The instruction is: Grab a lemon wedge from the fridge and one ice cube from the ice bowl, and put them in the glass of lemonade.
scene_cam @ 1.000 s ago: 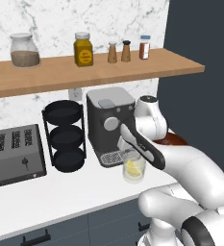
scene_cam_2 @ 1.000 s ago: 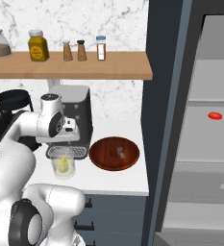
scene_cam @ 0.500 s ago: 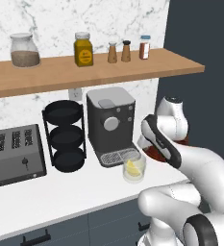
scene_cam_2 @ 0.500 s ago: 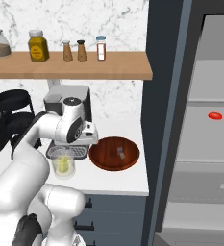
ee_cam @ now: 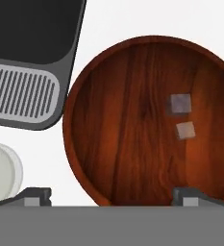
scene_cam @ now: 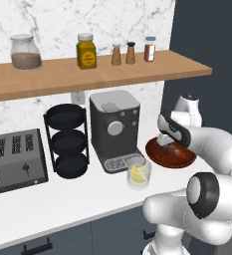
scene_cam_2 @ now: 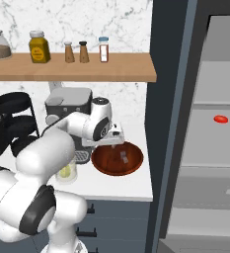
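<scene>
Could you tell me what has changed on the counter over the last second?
The gripper swung away from the glass of lemonade, which already holds a lemon wedge, and now hovers open over the ice bowl. It took hold of nothing. Two ice cubes lie in the bowl; the glass and the coffee machine stayed put.

No readable text/labels on any item, incl. shelf jars.

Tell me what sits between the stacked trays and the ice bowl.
The coffee machine stands between the stacked trays and the ice bowl, as the left base view shows.
</scene>
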You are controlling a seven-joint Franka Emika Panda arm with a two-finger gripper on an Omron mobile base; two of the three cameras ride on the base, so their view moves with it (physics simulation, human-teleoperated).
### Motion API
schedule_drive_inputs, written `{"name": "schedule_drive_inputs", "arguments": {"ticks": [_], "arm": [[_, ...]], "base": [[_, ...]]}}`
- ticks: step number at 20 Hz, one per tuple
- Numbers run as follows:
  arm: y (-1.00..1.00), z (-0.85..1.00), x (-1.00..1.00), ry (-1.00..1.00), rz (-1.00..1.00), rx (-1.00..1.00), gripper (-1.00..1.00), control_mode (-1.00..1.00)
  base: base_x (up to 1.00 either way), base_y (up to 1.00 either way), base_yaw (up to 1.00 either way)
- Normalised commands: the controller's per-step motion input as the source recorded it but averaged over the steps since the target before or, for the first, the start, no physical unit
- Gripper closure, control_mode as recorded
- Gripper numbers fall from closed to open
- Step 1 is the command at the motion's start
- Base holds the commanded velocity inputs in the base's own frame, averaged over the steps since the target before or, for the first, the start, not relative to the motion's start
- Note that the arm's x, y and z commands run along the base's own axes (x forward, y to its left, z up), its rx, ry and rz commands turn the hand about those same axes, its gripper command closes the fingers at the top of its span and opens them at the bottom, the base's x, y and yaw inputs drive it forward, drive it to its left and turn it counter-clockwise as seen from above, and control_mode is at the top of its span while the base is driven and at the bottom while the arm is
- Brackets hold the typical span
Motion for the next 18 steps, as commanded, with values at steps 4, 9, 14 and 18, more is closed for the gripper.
{"name": "schedule_drive_inputs", "arguments": {"ticks": [4, 9, 14, 18], "arm": [[0.0, 0.02, 0.52, 0.17, 0.01, -0.01, -1.0, -1.0], [-0.08, -0.64, 0.26, 0.04, 0.0, 0.03, -1.0, -1.0], [-0.26, -0.89, 0.2, 0.0, 0.0, 0.06, -1.0, -1.0], [-0.49, -0.72, 0.07, 0.0, 0.0, 0.06, -1.0, -1.0]], "base": [[0.0, 0.0, 0.0], [0.0, 0.0, 0.0], [0.0, 0.0, 0.0], [0.0, 0.0, 0.0]]}}
